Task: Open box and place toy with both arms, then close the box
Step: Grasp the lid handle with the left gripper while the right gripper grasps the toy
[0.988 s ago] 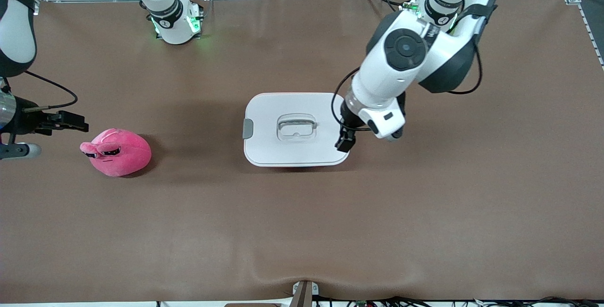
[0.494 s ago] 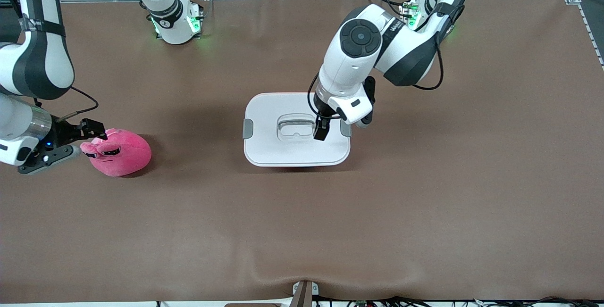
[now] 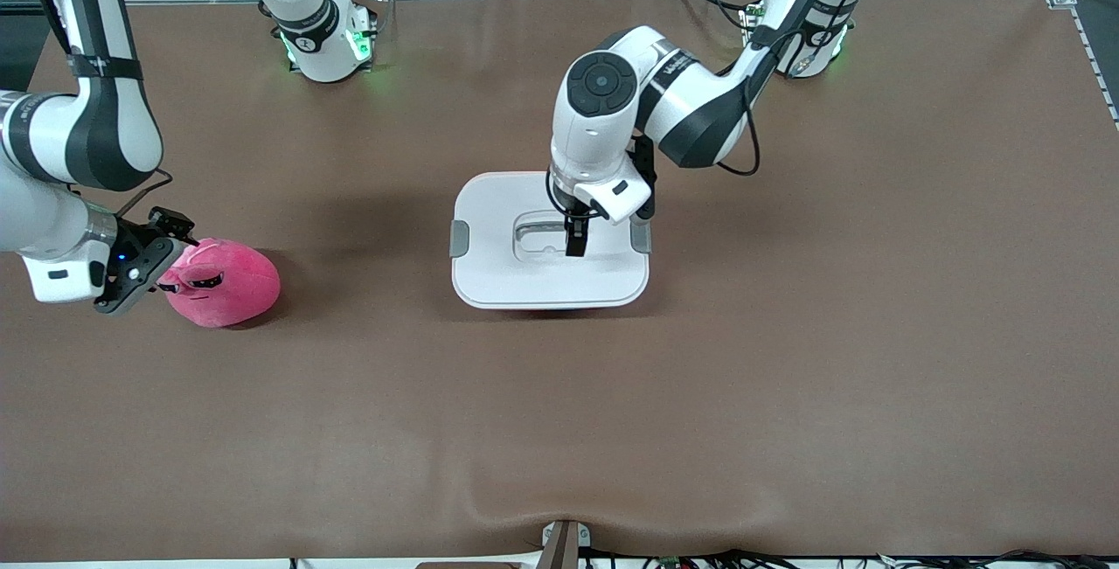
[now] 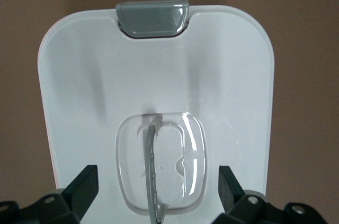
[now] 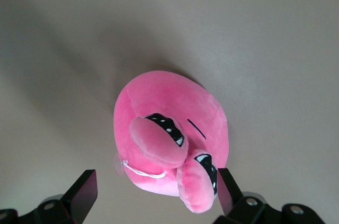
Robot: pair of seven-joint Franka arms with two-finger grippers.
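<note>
The box (image 3: 489, 276) stands mid-table with its white lid on, a grey clip (image 3: 459, 239) at one end and another (image 3: 641, 237) at the other. My left gripper (image 3: 574, 241) is open just above the lid, over the clear recessed handle (image 3: 540, 235). In the left wrist view the handle (image 4: 175, 160) lies between the wide-apart fingers (image 4: 85, 189), and the gripper (image 4: 156, 181) holds nothing. The pink plush toy (image 3: 227, 282) lies toward the right arm's end. My right gripper (image 3: 170, 254) is open at its eye end. In the right wrist view the toy (image 5: 169, 118) reaches between the fingers (image 5: 85, 192) of the gripper (image 5: 156, 189).
The brown mat (image 3: 787, 359) covers the table. The right arm's base (image 3: 323, 40) and the left arm's base (image 3: 800, 27) stand along the edge farthest from the front camera. A small bracket (image 3: 559, 543) sits at the nearest edge.
My left gripper has moved from the box's clip at the left arm's end across the lid to the handle. My right gripper has moved in to the toy's eye end.
</note>
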